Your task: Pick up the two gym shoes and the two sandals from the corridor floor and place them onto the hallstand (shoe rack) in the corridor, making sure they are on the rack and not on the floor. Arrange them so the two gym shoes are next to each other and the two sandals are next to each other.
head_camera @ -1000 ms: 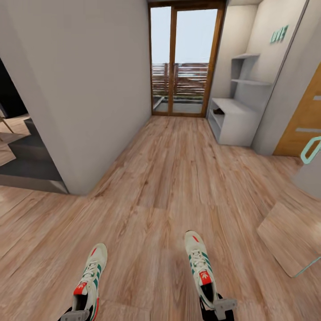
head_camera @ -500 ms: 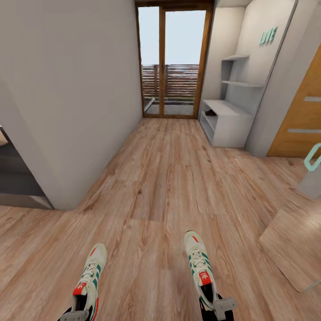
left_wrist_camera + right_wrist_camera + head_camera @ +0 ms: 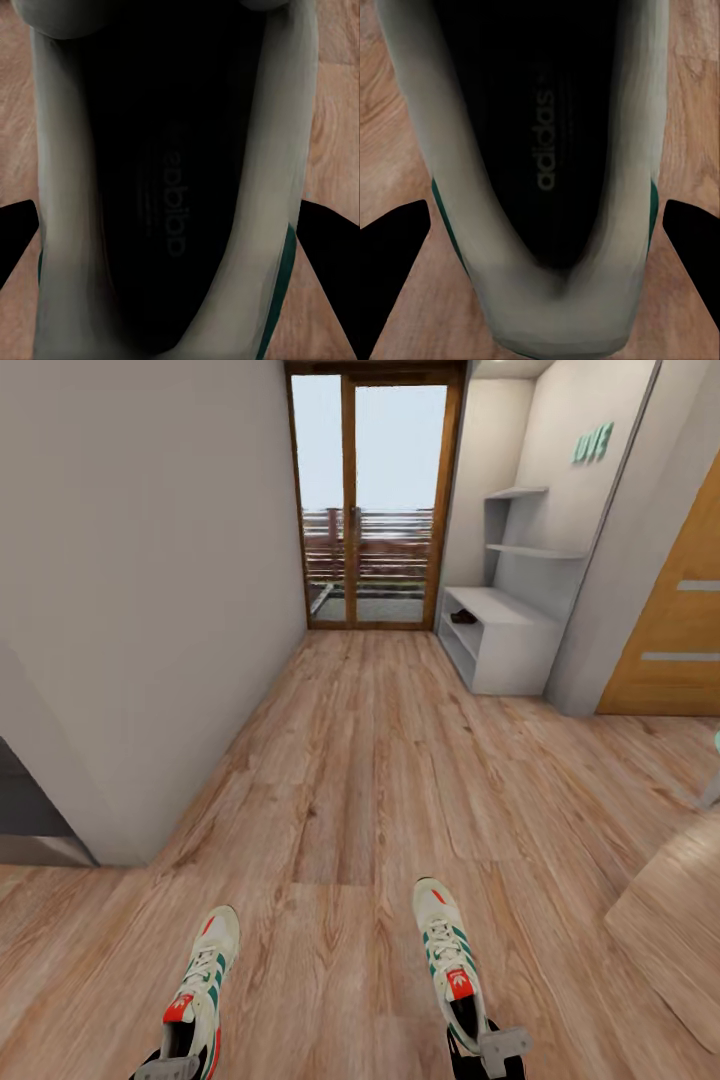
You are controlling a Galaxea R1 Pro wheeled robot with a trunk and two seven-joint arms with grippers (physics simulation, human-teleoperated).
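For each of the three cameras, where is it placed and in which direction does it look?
Head view: from the robot's head, forward and down the corridor floor toward the hallstand; both grippers, left and right, hold gym shoes.
Left wrist view: near the left gripper, down into the left gym shoe; dark fingers at its sides.
Right wrist view: the same over the right gym shoe.
Shared: each shoe shows in the head view too.

Even, soft daylight from the glass door (image 3: 375, 500) at the corridor's far end leaves the wood floor (image 3: 380, 760) bright and almost shadowless, walls bow outward at the head view's edges, and both wrist views are dim and blurred, the shoe insides nearly black.
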